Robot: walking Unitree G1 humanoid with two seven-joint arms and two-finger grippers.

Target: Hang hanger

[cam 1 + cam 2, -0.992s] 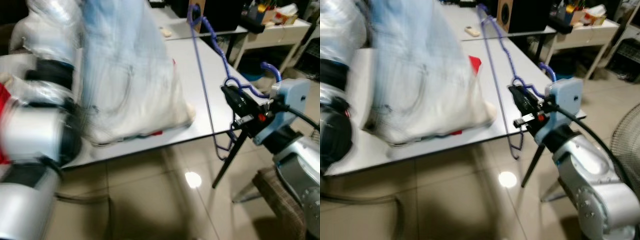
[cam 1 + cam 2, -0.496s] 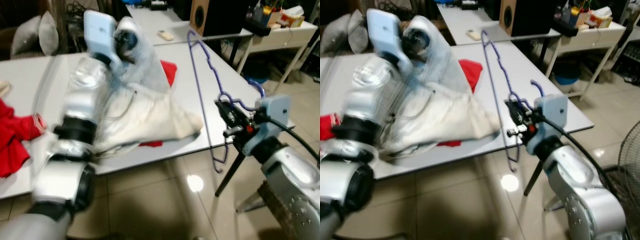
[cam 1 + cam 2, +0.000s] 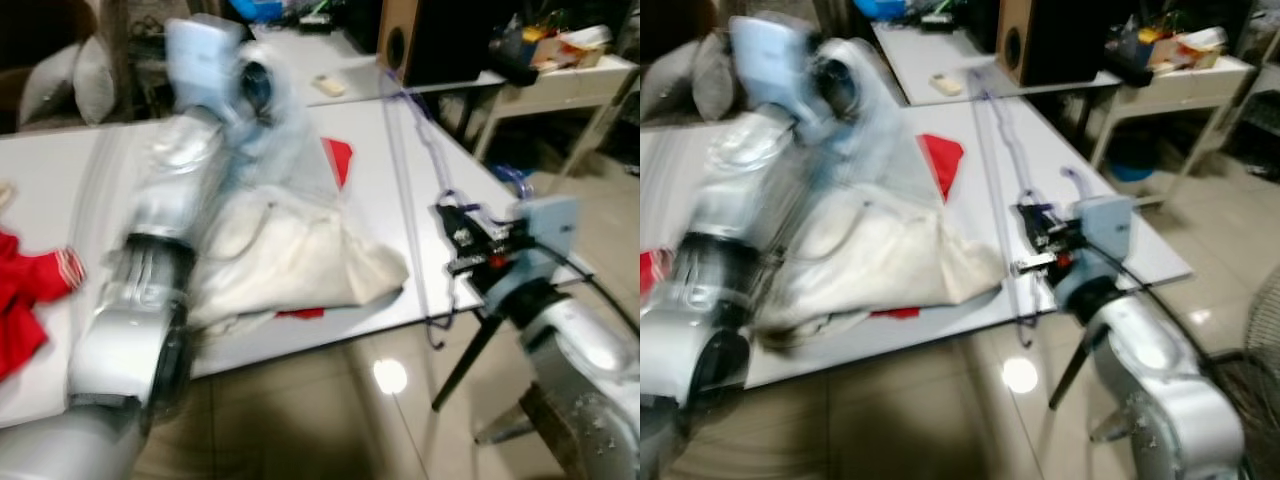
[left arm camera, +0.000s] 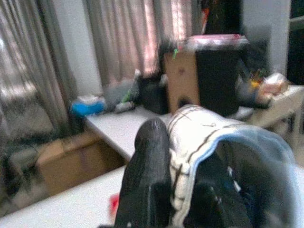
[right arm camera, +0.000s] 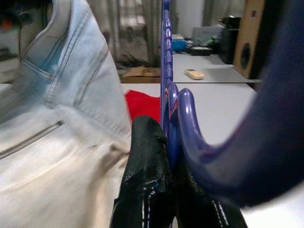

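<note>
My left gripper [image 3: 250, 85] is over the white table [image 3: 60, 190] and is shut on the collar of a pale blue and cream denim garment [image 3: 290, 250]. The garment's lower part rests on the table. One black finger [image 4: 149, 161] presses the cloth's edge in the left wrist view. At the table's right edge my right gripper [image 3: 455, 235] is shut on a purple hanger [image 5: 164, 57] just below its hook. The hanger's long wire body stands tilted beside the garment.
Red clothes [image 3: 25, 290] lie at the table's left, and another red piece [image 3: 340, 160] lies under the garment. Behind stands a second table with a speaker [image 3: 400, 40] and a remote [image 3: 328, 87]. A white side table [image 3: 560, 75] is at the right. The tiled floor [image 3: 330, 400] lies in front.
My left arm has lowered the garment onto the table. My right gripper has kept the hanger at the table's right edge. The view has shifted and blurred.
</note>
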